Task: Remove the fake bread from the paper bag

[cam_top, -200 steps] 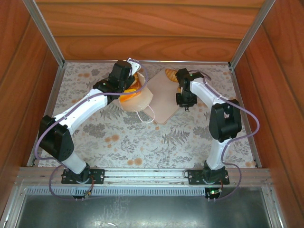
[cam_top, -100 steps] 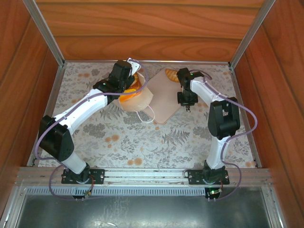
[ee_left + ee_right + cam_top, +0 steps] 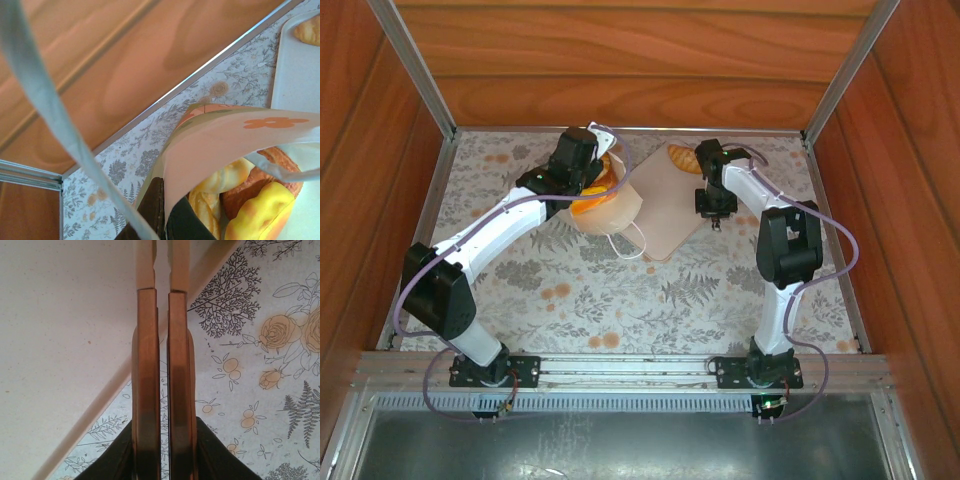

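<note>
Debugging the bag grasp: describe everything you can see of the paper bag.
The paper bag is small, made of cream paper with an orange flower print and white cord handles, one loop lying on the table. It sits at the left edge of the tray, mouth open, with glossy yellow-orange pastries showing inside. The left gripper is shut on its rim.
</note>
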### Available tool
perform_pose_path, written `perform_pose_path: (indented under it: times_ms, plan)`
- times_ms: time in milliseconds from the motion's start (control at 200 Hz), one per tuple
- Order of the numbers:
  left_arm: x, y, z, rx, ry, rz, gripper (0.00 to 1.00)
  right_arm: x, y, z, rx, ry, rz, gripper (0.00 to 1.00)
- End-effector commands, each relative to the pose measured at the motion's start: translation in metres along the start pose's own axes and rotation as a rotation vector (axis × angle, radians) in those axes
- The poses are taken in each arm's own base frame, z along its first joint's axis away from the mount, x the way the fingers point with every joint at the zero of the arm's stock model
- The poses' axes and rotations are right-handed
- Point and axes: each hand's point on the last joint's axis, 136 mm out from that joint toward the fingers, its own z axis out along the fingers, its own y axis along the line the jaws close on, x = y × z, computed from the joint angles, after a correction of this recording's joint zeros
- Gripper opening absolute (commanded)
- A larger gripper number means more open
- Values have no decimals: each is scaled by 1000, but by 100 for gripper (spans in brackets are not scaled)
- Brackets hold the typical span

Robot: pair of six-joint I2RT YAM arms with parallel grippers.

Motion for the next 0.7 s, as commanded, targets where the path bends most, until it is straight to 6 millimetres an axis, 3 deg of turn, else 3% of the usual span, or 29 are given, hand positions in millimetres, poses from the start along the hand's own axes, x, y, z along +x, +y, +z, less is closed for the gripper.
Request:
perform_pose_path:
  times_ms: [0,130,375,475,520,695]
  plan:
    - [-14,5,-4,-23,-27,7,0,1,2,-8,-43,9,30,27]
    - [-14,4,-3,-23,-25,8,0,5,15,-29,-146,-13,33,27]
    - [-11,4,-3,-25,-21,8,0,18,36,-87,-364,-99,30,28]
    - [-10,4,-4,-23,-19,10,0,28,44,-106,-447,-110,25,28]
    - [-9,3,-3,-23,-17,10,0,34,46,-126,-492,-147,21,28]
    - [-7,2,-3,-23,-13,10,0,61,60,-158,-612,-180,-5,29]
